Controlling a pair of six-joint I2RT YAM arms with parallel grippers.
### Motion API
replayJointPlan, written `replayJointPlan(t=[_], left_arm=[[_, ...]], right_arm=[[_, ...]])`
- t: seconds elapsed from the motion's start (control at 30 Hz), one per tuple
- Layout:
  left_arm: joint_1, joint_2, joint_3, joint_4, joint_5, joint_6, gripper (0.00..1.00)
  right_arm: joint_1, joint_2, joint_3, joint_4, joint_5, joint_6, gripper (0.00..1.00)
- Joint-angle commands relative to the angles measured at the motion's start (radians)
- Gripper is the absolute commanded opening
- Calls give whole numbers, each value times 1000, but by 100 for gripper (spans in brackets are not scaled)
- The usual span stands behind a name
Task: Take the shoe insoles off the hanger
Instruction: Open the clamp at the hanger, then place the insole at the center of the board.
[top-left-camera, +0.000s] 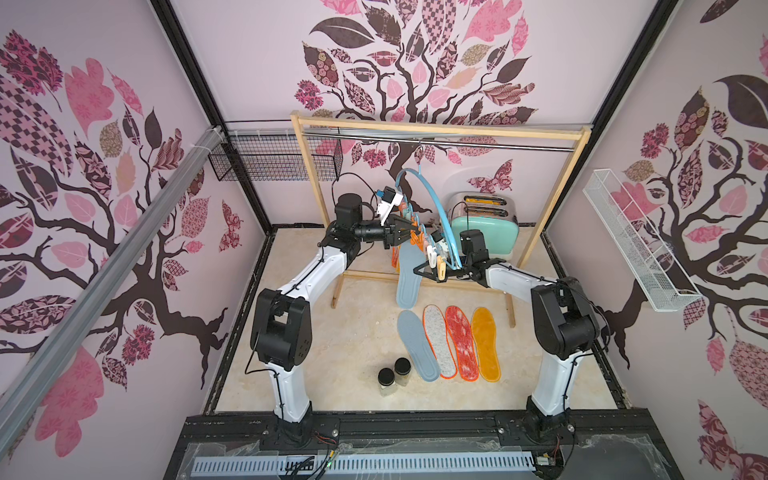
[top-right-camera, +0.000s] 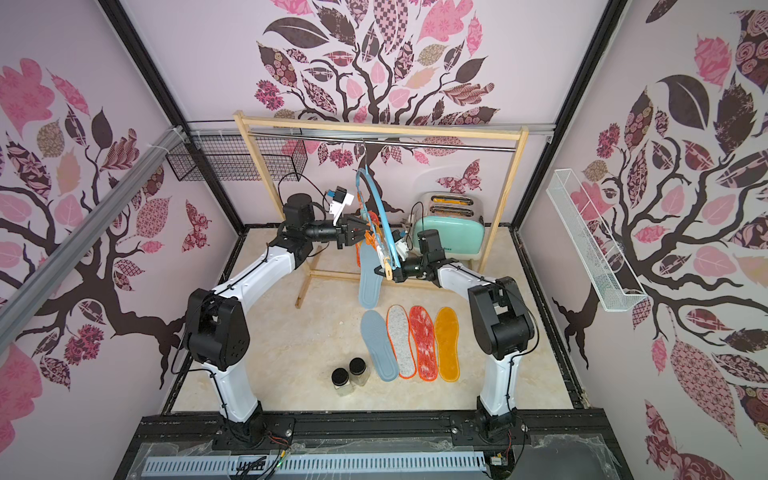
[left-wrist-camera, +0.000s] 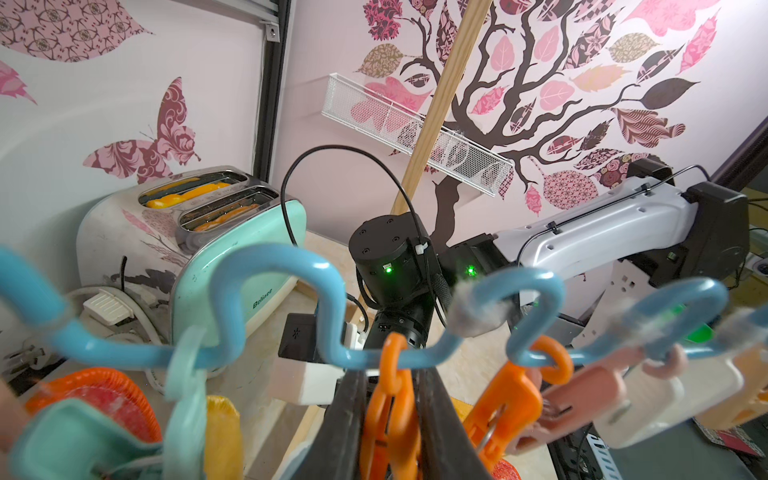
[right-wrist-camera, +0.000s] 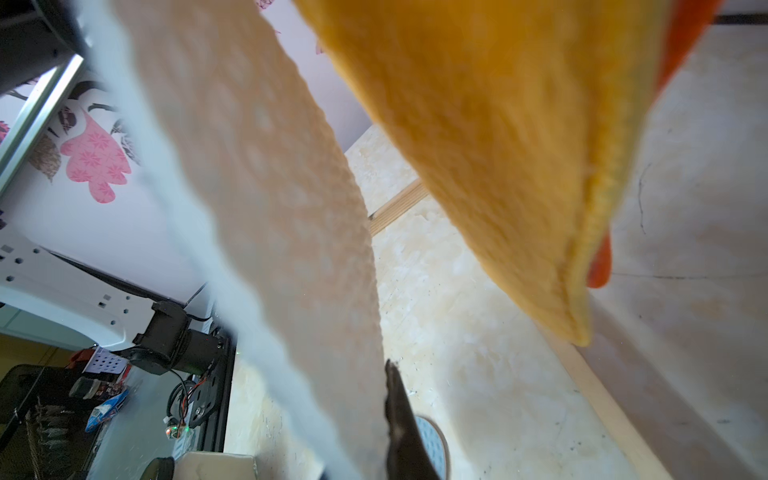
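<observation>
The light blue hanger (top-left-camera: 436, 199) hangs by its hook from the metal rail. My left gripper (top-left-camera: 409, 229) is shut on an orange clothespin (left-wrist-camera: 390, 415) under the hanger's wavy bar (left-wrist-camera: 266, 257). A grey-blue insole (top-left-camera: 409, 282) hangs from the hanger, and my right gripper (top-left-camera: 417, 271) is shut on its edge. In the right wrist view this insole (right-wrist-camera: 270, 208) hides all but one dark finger (right-wrist-camera: 399, 415). A mustard insole (right-wrist-camera: 498, 145) and a red, orange-edged one (left-wrist-camera: 104, 399) hang beside it. Several insoles lie on the table: grey-blue (top-left-camera: 417, 345), speckled grey (top-left-camera: 439, 340), red-white (top-left-camera: 461, 343), mustard (top-left-camera: 485, 343).
A tall wooden frame (top-left-camera: 440, 129) carries the rail. A mint toaster (top-left-camera: 484, 220) stands behind the right arm. Two black-lidded jars (top-left-camera: 392, 374) stand front left of the laid insoles. A black wire basket (top-left-camera: 274, 160) and a white one (top-left-camera: 636, 245) hang on the walls.
</observation>
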Motion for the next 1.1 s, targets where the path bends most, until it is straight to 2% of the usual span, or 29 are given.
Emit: replayJointPlan(t=[0.0,0.23,0.4,0.63,0.87,1.07], left_arm=[[-4,-45,-27,-16,-7,26,15],[-2,-50,-36,-16,-28,21,15],[-2,-50,-41,-16,-37,17,14],[-3,-52,-43,-20,-50,16,14],[-2,-54,-47,-30,-69,22,15],[-2,-54,-49,-58,-85,22,14]], right_arm=[[-2,-96,-42,-49,77,35,1],[-2,-210,-179,-25,163,133,1],[-3,-300,-214,-121,257,164,2],[-11,-421,-218,-421,466,216,2],[-12,-561,-192,-799,768,264,0],[-12,-659,-174,-996,953,289,0]])
